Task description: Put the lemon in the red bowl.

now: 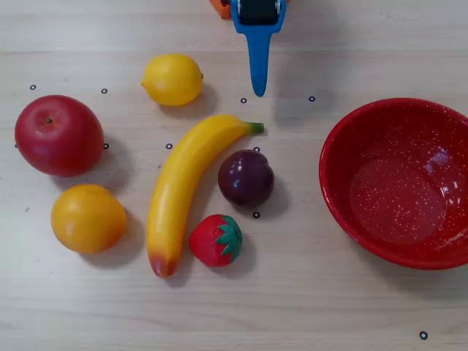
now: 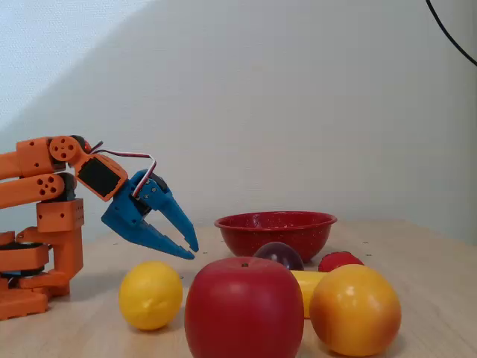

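Observation:
The lemon (image 1: pixel 172 79) is a small bright-yellow oval fruit lying on the wooden table at the upper left of the overhead view; in the fixed view it (image 2: pixel 151 295) sits front left. The red bowl (image 1: pixel 344 146) with white speckles stands empty at the right; in the fixed view it (image 2: pixel 276 233) is behind the fruit. My blue gripper (image 1: pixel 259 91) enters from the top edge, to the right of the lemon and left of the bowl. In the fixed view the gripper (image 2: pixel 193 252) hovers above the table, tilted down, fingertips together, holding nothing.
A red apple (image 1: pixel 58 135), an orange-yellow fruit (image 1: pixel 88 218), a banana (image 1: pixel 183 186), a dark plum (image 1: pixel 246 178) and a strawberry (image 1: pixel 216 240) lie to the right of the lemon in the fixed view. The orange arm base (image 2: pixel 37 246) stands left in the fixed view.

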{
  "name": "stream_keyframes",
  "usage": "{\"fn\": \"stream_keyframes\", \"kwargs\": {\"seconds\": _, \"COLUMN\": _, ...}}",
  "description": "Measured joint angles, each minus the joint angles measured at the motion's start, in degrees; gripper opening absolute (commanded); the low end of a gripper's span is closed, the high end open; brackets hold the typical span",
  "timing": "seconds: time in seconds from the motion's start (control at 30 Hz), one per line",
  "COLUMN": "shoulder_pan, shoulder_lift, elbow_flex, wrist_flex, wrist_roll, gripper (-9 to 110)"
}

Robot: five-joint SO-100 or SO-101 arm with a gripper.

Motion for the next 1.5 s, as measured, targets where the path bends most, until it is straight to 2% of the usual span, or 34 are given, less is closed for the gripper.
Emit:
{"fn": "stream_keyframes", "kwargs": {"seconds": 0.6, "shoulder_pan": 0.0, "shoulder_lift": -0.26, "elbow_flex": 0.0, "wrist_flex": 0.0, "wrist_roll": 0.0, "gripper": 0}}
{"fn": "stream_keyframes", "kwargs": {"seconds": 0.87, "shoulder_pan": -0.26, "shoulder_lift": -9.67, "elbow_flex": -4.39, "wrist_flex": 0.18, "wrist_roll": 1.58, "gripper": 0}}
{"fn": "stream_keyframes", "kwargs": {"seconds": 1.2, "shoulder_pan": -5.98, "shoulder_lift": -21.88, "elbow_flex": -21.01, "wrist_flex": 12.04, "wrist_roll": 11.16, "gripper": 0}}
{"fn": "stream_keyframes", "kwargs": {"seconds": 1.37, "shoulder_pan": -5.36, "shoulder_lift": -28.39, "elbow_flex": -31.46, "wrist_flex": 21.09, "wrist_roll": 15.03, "gripper": 0}}
{"fn": "stream_keyframes", "kwargs": {"seconds": 1.5, "shoulder_pan": -8.7, "shoulder_lift": -36.04, "elbow_flex": -41.92, "wrist_flex": 29.36, "wrist_roll": 18.98, "gripper": 0}}
